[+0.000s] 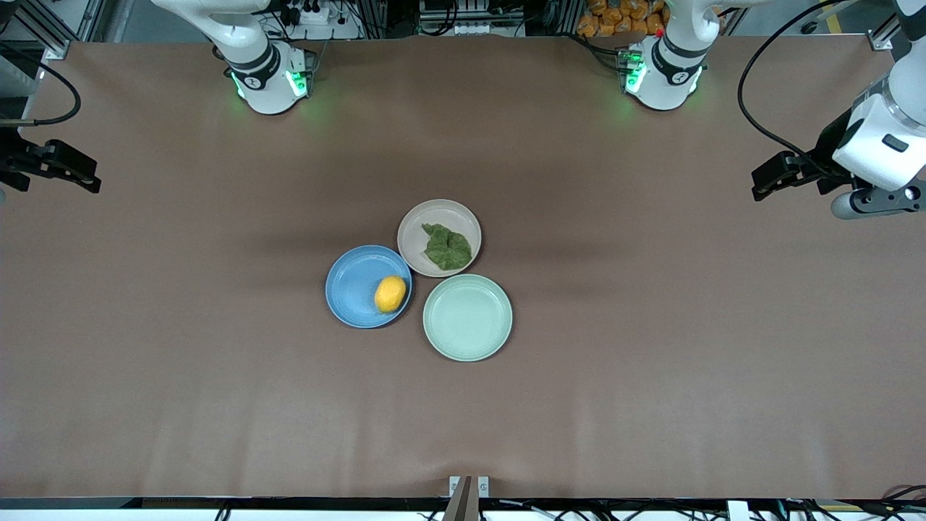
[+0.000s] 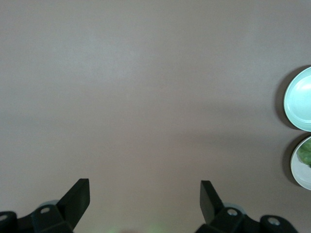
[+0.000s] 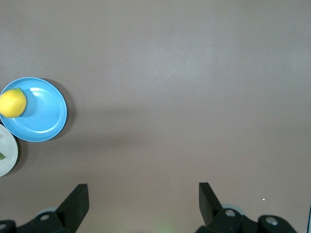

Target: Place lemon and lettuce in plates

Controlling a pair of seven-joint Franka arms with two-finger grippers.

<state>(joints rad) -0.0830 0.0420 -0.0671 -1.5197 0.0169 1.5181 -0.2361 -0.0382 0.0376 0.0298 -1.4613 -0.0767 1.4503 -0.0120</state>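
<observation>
The yellow lemon [image 1: 390, 294] lies in the blue plate [image 1: 354, 286] at mid-table; both show in the right wrist view, lemon [image 3: 12, 103] and plate [image 3: 43, 116]. The dark green lettuce [image 1: 446, 246] lies in the beige-pink plate [image 1: 427, 224], whose edge shows in the left wrist view [image 2: 300, 170] with a bit of lettuce [image 2: 306, 154]. My left gripper [image 1: 768, 179] is open and empty, held up over the table's left-arm end, as its own view [image 2: 145, 194] shows. My right gripper [image 1: 79, 174] is open and empty over the right-arm end, as its own view [image 3: 143, 196] shows.
A pale mint-green plate [image 1: 467, 317] stands empty, touching the other two plates and nearest the front camera; it also shows in the left wrist view [image 2: 300, 99]. The brown table [image 1: 651, 362] spreads wide around the plates.
</observation>
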